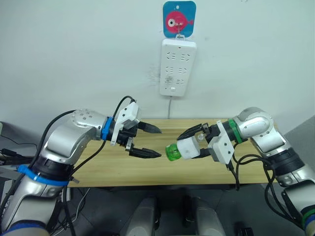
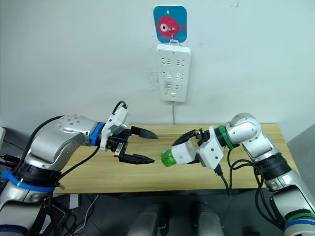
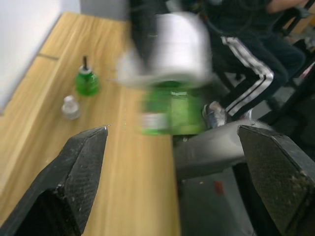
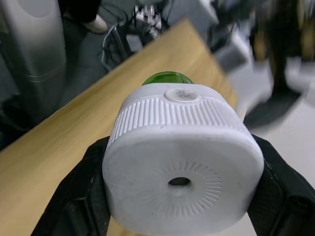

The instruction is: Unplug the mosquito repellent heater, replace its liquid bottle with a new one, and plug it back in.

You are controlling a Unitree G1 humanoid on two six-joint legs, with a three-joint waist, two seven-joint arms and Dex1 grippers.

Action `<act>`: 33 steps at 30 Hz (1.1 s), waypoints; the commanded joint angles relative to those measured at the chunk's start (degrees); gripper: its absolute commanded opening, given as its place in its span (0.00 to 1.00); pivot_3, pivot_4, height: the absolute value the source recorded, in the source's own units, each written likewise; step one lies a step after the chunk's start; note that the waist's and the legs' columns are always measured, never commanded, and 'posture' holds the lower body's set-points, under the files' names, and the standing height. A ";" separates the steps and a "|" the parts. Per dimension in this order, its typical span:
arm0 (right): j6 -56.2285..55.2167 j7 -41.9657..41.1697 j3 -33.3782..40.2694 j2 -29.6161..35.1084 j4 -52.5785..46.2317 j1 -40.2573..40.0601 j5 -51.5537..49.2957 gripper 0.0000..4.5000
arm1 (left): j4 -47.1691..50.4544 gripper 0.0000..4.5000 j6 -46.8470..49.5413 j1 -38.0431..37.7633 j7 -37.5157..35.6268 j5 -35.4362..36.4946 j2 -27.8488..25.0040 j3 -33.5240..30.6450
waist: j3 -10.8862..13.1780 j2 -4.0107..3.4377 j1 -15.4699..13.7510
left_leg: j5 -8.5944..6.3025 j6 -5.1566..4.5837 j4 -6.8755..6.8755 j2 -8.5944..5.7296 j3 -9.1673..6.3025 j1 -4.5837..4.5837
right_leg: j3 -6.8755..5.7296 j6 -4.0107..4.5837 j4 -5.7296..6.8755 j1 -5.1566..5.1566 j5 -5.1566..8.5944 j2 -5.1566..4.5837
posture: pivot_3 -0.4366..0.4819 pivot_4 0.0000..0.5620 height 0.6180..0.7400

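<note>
My right gripper is shut on the mosquito repellent heater, a small white rounded unit held above the wooden table. A green liquid bottle sticks out of it toward my left gripper. That gripper is open, its fingertips just short of the bottle, one above and one below its level. In the right wrist view the heater sits between the black fingers, vent hole facing the camera. Another green bottle with a dark wick stands on the table, and a small clear cap stands beside it.
A long white power strip hangs on the wall behind the table, under a blue fish hook; its cord runs down behind the table. A person's legs in striped trousers are seen beyond the table's end.
</note>
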State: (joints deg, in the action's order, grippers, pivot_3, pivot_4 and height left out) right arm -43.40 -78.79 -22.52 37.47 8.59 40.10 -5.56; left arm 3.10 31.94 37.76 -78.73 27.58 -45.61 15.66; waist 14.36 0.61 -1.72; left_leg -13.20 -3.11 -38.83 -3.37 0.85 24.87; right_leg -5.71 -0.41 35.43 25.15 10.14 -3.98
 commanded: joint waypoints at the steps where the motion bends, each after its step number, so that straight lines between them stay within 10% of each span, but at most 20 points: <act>1: -6.51 0.93 -0.98 -1.61 0.70 2.44 1.26 0.67 | -4.30 1.00 -0.51 4.73 -4.96 -3.86 2.10 5.00 | 0.00 0.00 -0.04 | 0.00 0.00 -0.02 -0.02 0.02 0.00 | 0.02 0.00 0.03 -0.01 0.00 0.00 | 0.51 0.31 1.00; 14: -12.46 5.22 -3.04 -5.28 5.93 7.32 4.94 0.67 | -7.52 1.00 9.16 10.87 -13.12 -6.87 5.19 12.88 | -0.01 0.02 0.30 | 0.03 0.03 -0.11 0.01 0.10 -0.07 | 0.15 0.21 0.57 0.16 0.12 -0.03 | 0.49 0.32 1.00; 22: -13.27 7.23 -3.94 -5.31 6.24 7.70 5.77 0.67 | -8.98 0.53 8.91 11.15 -13.13 -8.37 7.04 12.75 | -0.01 0.02 0.30 | 0.04 0.02 -0.14 0.00 0.10 -0.07 | 0.16 0.22 0.59 0.15 0.12 -0.03 | 0.48 0.33 1.00; 26: -13.54 8.05 -4.06 -5.20 6.19 7.30 5.89 0.67 | -8.40 0.49 8.72 10.56 -13.40 -8.45 7.05 12.52 | -0.01 0.02 0.33 | 0.04 0.02 -0.14 0.00 0.10 -0.07 | 0.17 0.22 0.59 0.16 0.12 -0.03 | 0.47 0.34 1.00; 30: -11.46 7.72 -4.15 -4.48 5.20 6.62 4.58 0.97 | -7.76 0.49 7.88 9.08 -11.91 -8.56 7.52 11.79 | -0.01 0.02 0.34 | 0.04 0.02 -0.14 0.01 0.10 -0.07 | 0.17 0.25 0.59 0.16 0.11 -0.03 | 0.46 0.33 1.00; 33: -9.97 7.19 -2.83 -1.53 3.93 5.08 2.73 1.00 | -8.31 0.49 4.61 6.75 -8.52 -9.62 8.00 10.14 | -0.01 0.02 0.31 | 0.04 0.02 -0.15 0.00 0.10 -0.07 | 0.17 0.45 0.59 0.15 -0.02 -0.04 | 0.46 0.34 1.00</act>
State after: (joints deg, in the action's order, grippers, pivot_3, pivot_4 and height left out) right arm -54.19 -71.88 -26.62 33.82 14.86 45.76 0.22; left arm -6.31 39.18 45.37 -89.00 18.65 -37.75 28.46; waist 14.35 0.63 -1.41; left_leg -13.16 -3.09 -38.98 -3.37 0.96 24.80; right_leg -5.54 0.04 36.02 25.30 10.12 -4.03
